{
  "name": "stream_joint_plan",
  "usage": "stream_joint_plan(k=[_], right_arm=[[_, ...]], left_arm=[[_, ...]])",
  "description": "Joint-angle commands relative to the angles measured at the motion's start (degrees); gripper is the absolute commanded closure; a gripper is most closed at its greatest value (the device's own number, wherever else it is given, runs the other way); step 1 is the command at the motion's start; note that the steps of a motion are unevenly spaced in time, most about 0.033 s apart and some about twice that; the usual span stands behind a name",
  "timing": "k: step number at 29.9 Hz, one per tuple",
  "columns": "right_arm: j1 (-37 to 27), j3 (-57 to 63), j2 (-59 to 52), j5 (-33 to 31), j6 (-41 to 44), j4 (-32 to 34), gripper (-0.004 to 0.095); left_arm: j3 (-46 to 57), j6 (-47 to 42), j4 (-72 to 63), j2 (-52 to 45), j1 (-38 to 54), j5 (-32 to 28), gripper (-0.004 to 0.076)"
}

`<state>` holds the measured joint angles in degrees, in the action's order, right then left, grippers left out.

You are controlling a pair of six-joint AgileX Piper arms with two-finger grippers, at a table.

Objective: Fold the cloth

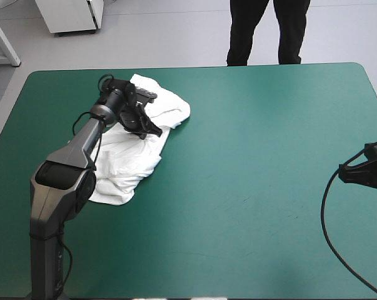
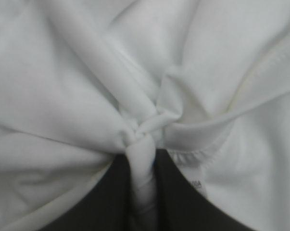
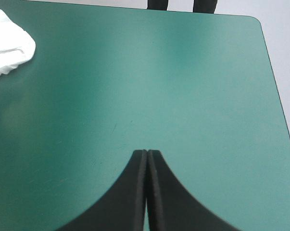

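Toward the far-left corner of the table, the left gripper pinches a twisted fold of the crumpled T-shirt; the right gripper, fingers together, holds nothing.

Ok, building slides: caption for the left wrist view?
Left gripper shut on a pinched fold of the crumpled white T-shirt.

You see that the T-shirt is plain white. The table is covered in teal-green, one even colour. The left claw and the right claw have black fingers.
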<state>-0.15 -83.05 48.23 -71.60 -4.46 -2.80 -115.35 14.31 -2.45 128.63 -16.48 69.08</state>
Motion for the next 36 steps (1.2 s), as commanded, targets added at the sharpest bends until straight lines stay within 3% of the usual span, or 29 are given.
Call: stream_joint_plan(k=[1,18,27,31,36], right_arm=[[0.0,-1.6,0.4,0.1,-0.4,0.5,0.0925],[0.0,-1.6,0.4,0.1,-0.4,0.5,0.0925],[0.0,-1.6,0.4,0.1,-0.4,0.5,0.0925],[0.0,-1.6,0.4,0.1,-0.4,0.5,0.0925],[0.0,-1.6,0.4,0.1,-0.4,0.5,0.0925]], left_arm=[[0.1,0.6,-12.1,-0.8,-8.5,4.3,0.0746],[-4.3,2.7,-11.6,-4.3,-40.3,4.6,0.0746],[-4.5,2.8,-10.1,-4.3,-44.1,4.6,0.0740],[-4.5,2.8,-8.4,-5.2,-43.3,4.6,0.0633],[-4.5,2.3,-6.8,-8.7,-42.9,4.6,0.0356]])
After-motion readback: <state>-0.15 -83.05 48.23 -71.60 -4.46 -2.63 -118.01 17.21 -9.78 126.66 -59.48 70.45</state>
